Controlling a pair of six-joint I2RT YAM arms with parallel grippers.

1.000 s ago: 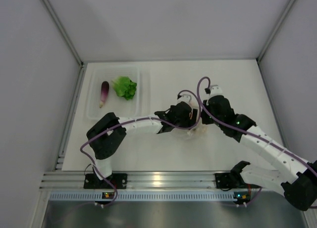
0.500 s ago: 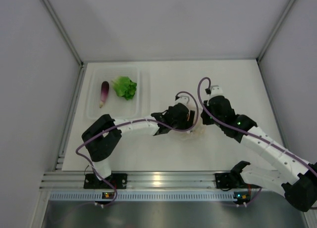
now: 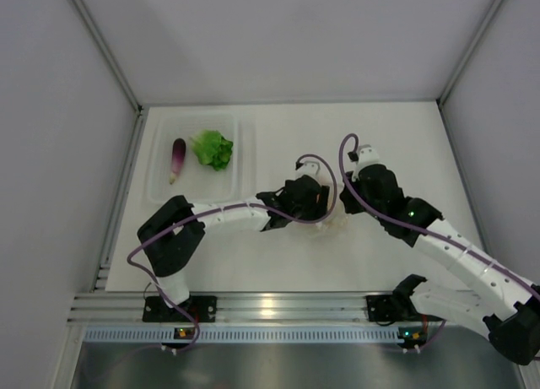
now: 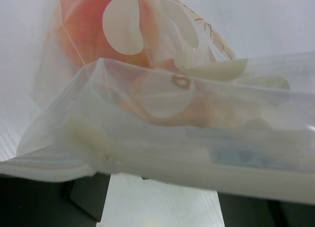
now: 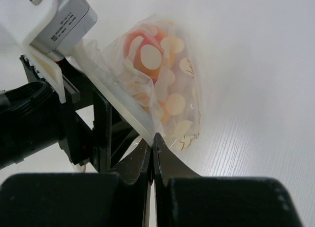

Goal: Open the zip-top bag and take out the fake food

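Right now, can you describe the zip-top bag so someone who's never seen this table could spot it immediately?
On the white table, look right of centre, where the two arms' tips meet. The zip-top bag sits between them, its rim pinched in the right gripper's shut jaws. Unlike the rigid clear tray at the left, it is floppy, printed with white dots, with orange fruit inside.
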